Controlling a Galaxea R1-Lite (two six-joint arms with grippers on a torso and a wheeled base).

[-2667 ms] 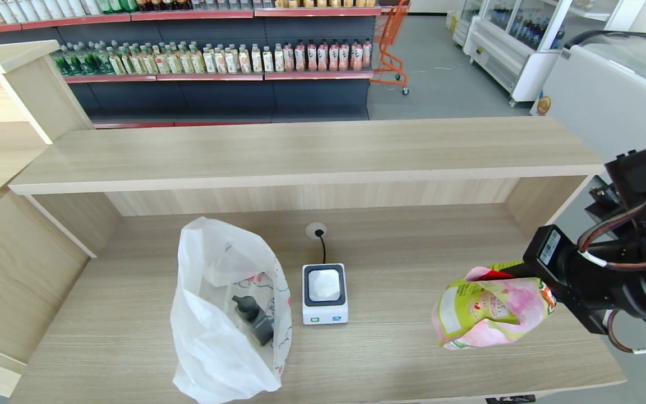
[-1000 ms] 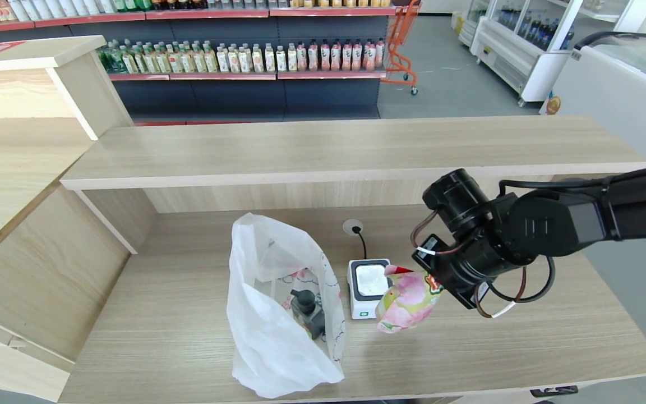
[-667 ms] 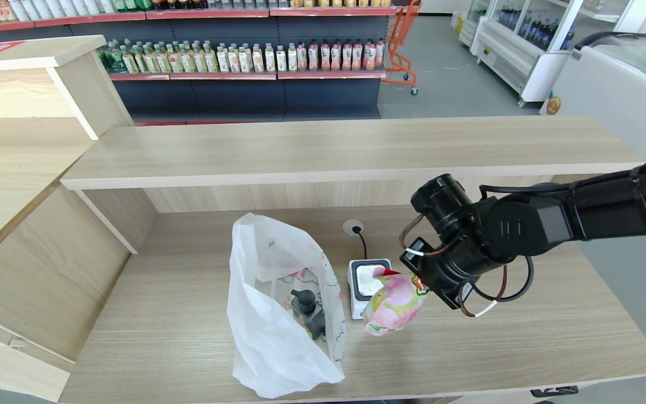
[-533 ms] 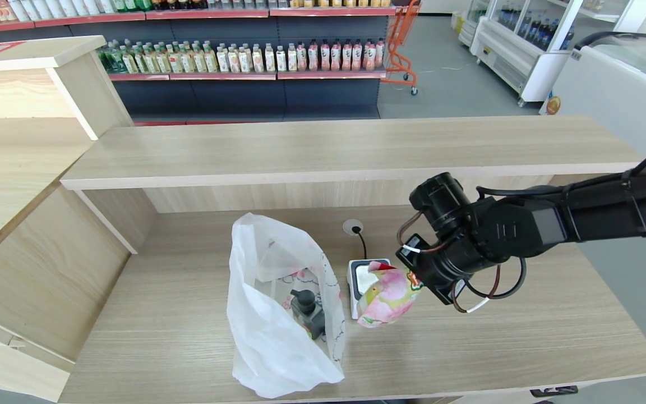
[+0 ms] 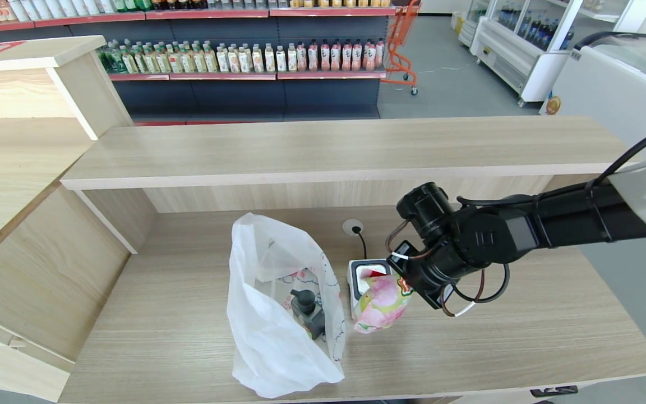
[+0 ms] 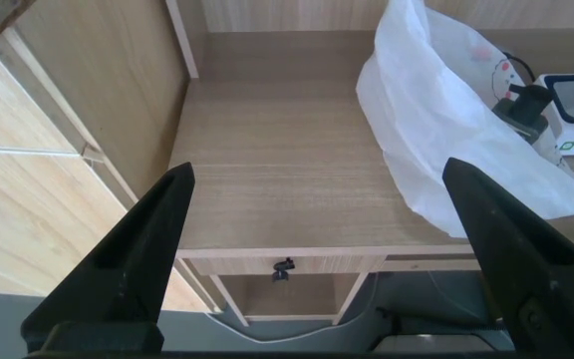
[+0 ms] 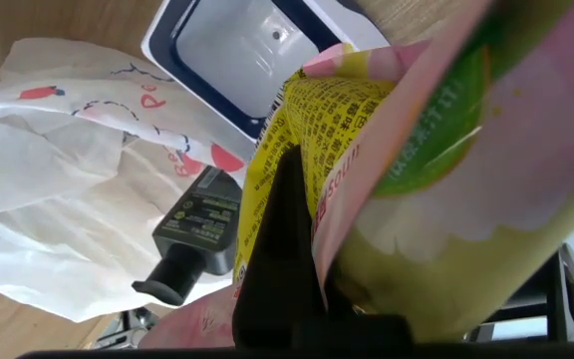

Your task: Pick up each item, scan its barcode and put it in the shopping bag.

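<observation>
Head view: pouch [image 5: 382,303] red end toward scanner [image 5: 356,270].

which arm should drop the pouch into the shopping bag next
Right. The right tool grips the pouch at the scanner, beside the open shopping bag. The left tool hangs open and empty by the counter's near edge.

Retail shop, checkout area.
A wooden checkout counter [image 5: 328,146] carries a barcode scanner [image 5: 360,271] and a plastic shopping bag [image 5: 267,336] on its lower desk. Beyond the counter stand shelves [image 5: 244,76] stocked with rows of bottled drinks, with an orange trolley [image 5: 398,45] at their end. Beyond the counter's right end stand glass-fronted chillers [image 5: 516,39] and a white chest freezer [image 5: 614,95].
</observation>
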